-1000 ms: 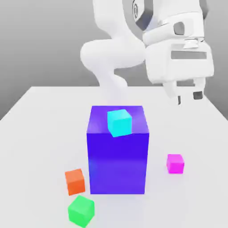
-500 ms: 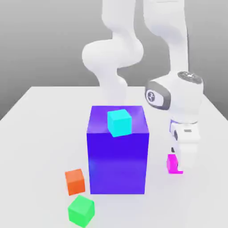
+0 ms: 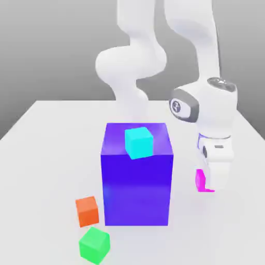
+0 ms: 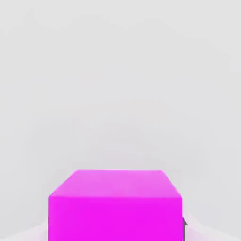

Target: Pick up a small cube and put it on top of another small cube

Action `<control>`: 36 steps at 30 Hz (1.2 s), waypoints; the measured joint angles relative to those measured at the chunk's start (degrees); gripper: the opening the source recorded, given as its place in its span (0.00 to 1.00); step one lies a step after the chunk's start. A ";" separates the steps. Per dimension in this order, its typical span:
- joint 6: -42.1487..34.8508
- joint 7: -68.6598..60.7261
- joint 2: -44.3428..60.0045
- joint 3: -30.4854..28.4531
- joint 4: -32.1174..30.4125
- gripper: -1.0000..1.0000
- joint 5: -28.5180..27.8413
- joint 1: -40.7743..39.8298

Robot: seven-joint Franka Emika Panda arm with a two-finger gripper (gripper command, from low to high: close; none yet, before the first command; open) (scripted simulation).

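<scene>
My exterior view sits off the arm, raised a little above the tabletop [image 3: 46, 134], looking across and slightly down on it toward a grey backdrop. It stands far enough back to take in the arm, the big block [image 3: 137, 181] and the loose cubes around it. My hand view rides on the hand, very close to the pink cube [image 4: 115, 207], with pale tabletop beyond. The two views share that pink cube [image 3: 201, 181] and the tabletop beside it.
</scene>
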 joint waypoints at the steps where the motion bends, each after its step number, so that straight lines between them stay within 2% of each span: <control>1: -1.47 -0.01 -0.36 -0.27 0.52 0.00 -0.81 0.66; 4: -4.52 -1.13 0.71 -1.57 2.69 0.00 -3.83 1.80; 8: -6.71 -3.61 3.16 -3.12 6.38 0.00 -7.07 -1.01; 14: -9.25 -8.95 6.72 -4.10 11.96 0.00 -9.75 -2.52; 36: -13.37 -33.95 13.37 -6.90 31.04 0.00 -10.75 -12.49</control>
